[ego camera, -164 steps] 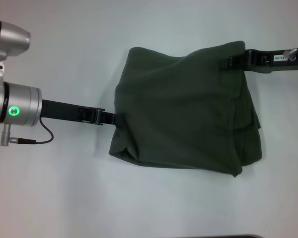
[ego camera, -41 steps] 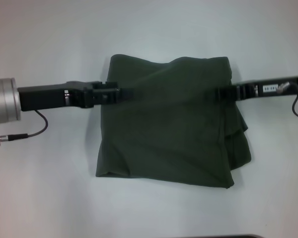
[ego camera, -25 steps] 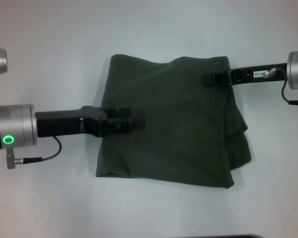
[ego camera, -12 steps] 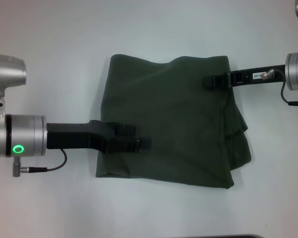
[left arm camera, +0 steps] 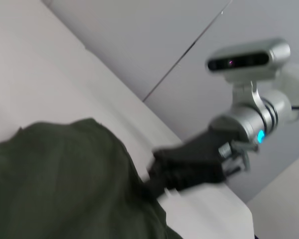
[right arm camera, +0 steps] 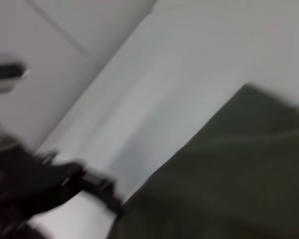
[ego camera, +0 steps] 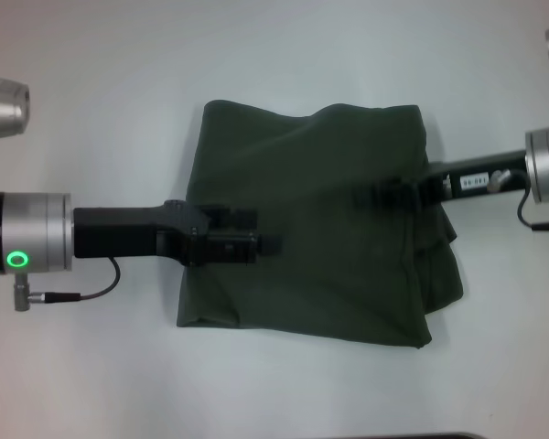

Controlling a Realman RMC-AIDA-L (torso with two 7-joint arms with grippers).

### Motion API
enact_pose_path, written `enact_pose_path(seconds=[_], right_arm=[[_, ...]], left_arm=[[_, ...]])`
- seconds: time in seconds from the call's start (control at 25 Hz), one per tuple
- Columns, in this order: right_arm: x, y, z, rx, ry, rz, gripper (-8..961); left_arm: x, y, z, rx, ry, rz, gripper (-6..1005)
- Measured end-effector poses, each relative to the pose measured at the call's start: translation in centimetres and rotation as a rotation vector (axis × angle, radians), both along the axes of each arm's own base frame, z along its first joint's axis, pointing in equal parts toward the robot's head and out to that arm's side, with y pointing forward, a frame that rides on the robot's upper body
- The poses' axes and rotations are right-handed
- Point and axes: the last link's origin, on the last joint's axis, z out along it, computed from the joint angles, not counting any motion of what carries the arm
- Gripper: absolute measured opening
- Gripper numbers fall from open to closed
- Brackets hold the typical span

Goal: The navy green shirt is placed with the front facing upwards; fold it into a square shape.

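Over the folded navy green shirt (ego camera: 320, 229), left gripper (ego camera: 265, 244) is open and right gripper (ego camera: 364, 196) is moving, its finger state unclear.

Landmark: the navy green shirt (ego camera: 316, 224), folded to a rough square in the middle of the white table (ego camera: 284, 50).
Beyond the shirt's far edge: bare table, free along the whole width.
Before the shirt's near edge: a bare strip of table, free.
Shirt's left side: taken up by the left gripper (ego camera: 265, 244) and its arm, reaching in over the left edge onto the cloth.
Shirt's right side: the right gripper (ego camera: 368, 197) and its arm lie across the right edge, above uneven stacked layers.
Between the two grippers: open cloth at the shirt's middle.
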Motion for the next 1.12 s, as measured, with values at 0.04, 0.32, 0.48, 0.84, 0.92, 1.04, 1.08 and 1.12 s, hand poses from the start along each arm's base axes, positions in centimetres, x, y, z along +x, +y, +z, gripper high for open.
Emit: enact_pose_path(seconds=[0.04, 0.32, 0.48, 0.84, 0.92, 1.04, 1.08, 1.12], right_arm=[[0.0, -0.5, -0.1, -0.019, 0.011, 0.008, 33], [1.2, -3.5, -0.5, -0.089, 0.05, 0.033, 34], [2.0, -4.9, -0.9, -0.137, 0.027, 0.047, 34], [3.5, -6.1, -0.9, -0.182, -0.032, 0.015, 34], [3.9, -6.3, -0.8, -0.185, -0.044, 0.005, 34], [4.4, -6.5, -0.6, -0.184, -0.053, -0.008, 34], [4.5, -6.6, -0.5, -0.182, -0.054, -0.013, 34], [4.6, -6.7, -0.5, -0.18, -0.054, -0.016, 34]], left_arm=[[0.0, 0.1, 0.0, 0.005, -0.002, 0.001, 797], [-0.2, 0.5, 0.6, 0.036, -0.004, 0.012, 797], [-0.2, 0.7, 0.9, 0.049, -0.006, 0.013, 797], [0.0, 0.8, 0.7, 0.046, -0.009, 0.012, 798], [-0.1, 0.7, 0.7, 0.046, -0.008, 0.016, 798], [-0.2, 0.7, 0.6, 0.05, -0.004, 0.023, 798], [-0.3, 0.7, 0.6, 0.051, -0.003, 0.025, 798], [-0.3, 0.7, 0.6, 0.051, -0.002, 0.025, 798]])
